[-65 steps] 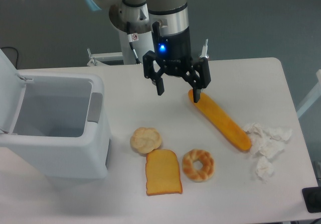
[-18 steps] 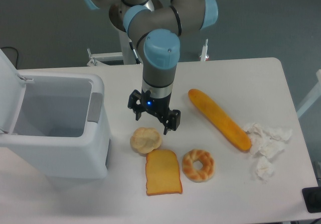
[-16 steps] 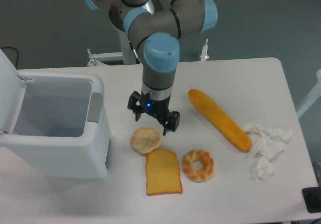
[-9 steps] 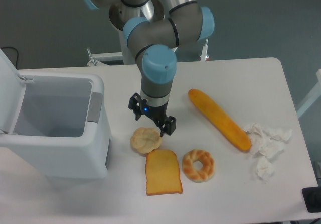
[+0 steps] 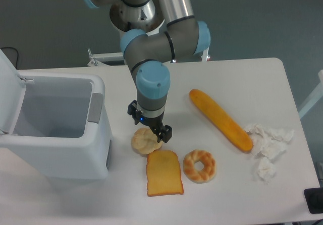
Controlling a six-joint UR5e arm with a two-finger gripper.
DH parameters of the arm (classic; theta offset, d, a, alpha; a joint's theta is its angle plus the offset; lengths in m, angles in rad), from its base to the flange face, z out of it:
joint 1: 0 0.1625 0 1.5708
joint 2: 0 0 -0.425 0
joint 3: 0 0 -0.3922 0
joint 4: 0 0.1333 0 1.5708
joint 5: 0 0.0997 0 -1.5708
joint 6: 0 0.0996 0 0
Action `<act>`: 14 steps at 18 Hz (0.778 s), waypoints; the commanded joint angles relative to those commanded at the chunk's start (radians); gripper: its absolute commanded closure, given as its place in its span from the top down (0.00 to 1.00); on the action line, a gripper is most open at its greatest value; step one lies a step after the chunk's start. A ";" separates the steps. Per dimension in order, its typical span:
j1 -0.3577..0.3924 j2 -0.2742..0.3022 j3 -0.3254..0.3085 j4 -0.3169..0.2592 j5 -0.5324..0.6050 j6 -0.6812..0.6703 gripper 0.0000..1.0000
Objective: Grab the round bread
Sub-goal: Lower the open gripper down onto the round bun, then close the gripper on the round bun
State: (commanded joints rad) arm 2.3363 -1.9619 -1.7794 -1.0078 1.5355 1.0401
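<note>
The round bread (image 5: 143, 143) is a pale cream bun with a lumpy edge, lying on the white table just right of the bin. My gripper (image 5: 149, 124) hangs directly over its upper right part, open, with one finger near the bun's top left and the other (image 5: 165, 132) at its right edge. The bun's top is partly hidden by the gripper. Whether the fingers touch the bun is not clear.
A square orange toast slice (image 5: 163, 172) lies just below the bun, with a golden twisted ring (image 5: 199, 165) to its right. A long baguette (image 5: 220, 119) lies diagonally further right, beside crumpled white paper (image 5: 268, 149). An open white bin (image 5: 53, 125) stands at the left.
The gripper has moved left and down from near the baguette's end, turned, and now sits low over the round bread. The foods have not moved.
</note>
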 joint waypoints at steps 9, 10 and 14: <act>-0.023 -0.025 -0.003 0.000 0.000 -0.017 1.00; -0.023 -0.025 -0.005 0.000 0.000 -0.017 1.00; -0.032 -0.026 -0.005 0.000 0.000 -0.018 1.00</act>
State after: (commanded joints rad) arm 2.3040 -1.9880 -1.7840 -1.0078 1.5355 1.0216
